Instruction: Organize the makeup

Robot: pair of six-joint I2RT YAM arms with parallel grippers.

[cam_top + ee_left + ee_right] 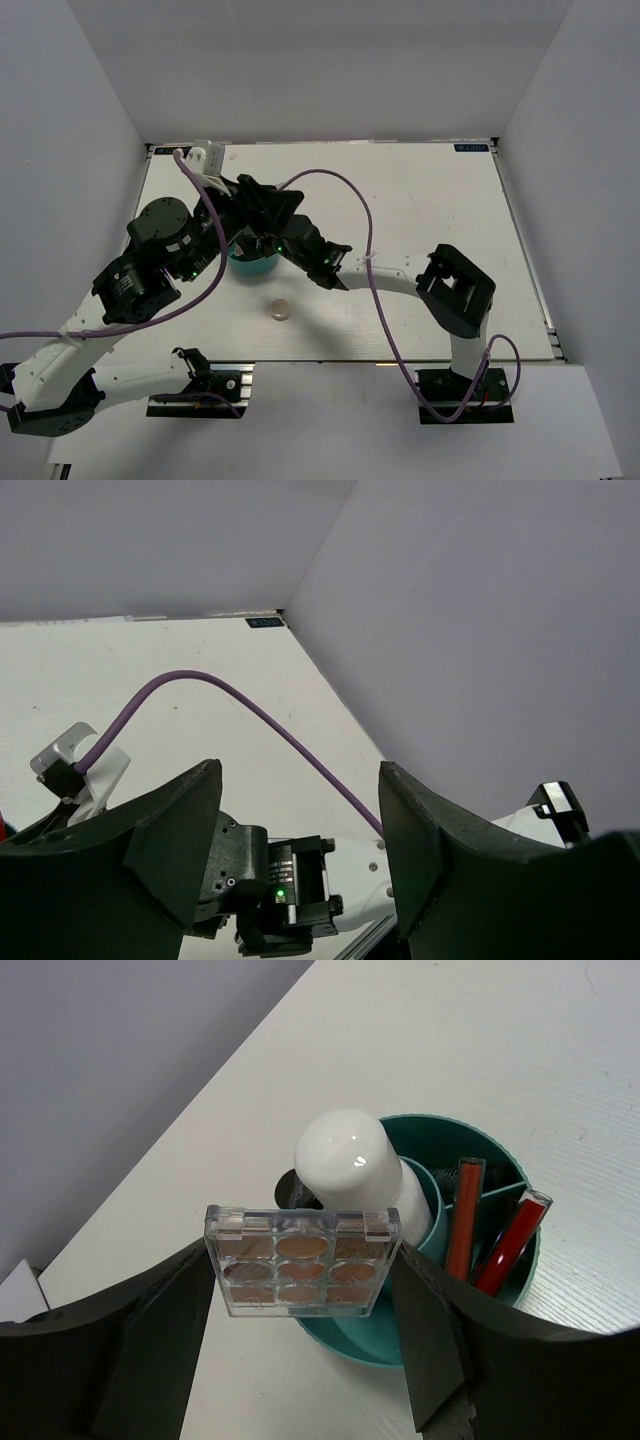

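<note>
A white tabletop (420,220) sits boxed in by plain pale grey walls (330,60). Just above the teal tub (430,1135), the right pincer (300,1290) clamps a square palette (302,1260) by its sides: clear case, nine tan and peach pans. In the tub stand a white bottle (350,1165) and two red sticks (463,1220). A round cream compact (280,308) lies on the tub's near side. The left pincer (298,770) gapes wide and empty high above the table. The dark label (265,622) at the tabletop's far edge is too small to read.

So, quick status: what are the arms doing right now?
Left gripper open, empty. Right gripper shut on square palette, at the teal tub. White bottle and red sticks already inside; round compact on the table. Nothing between palette and tub.
</note>
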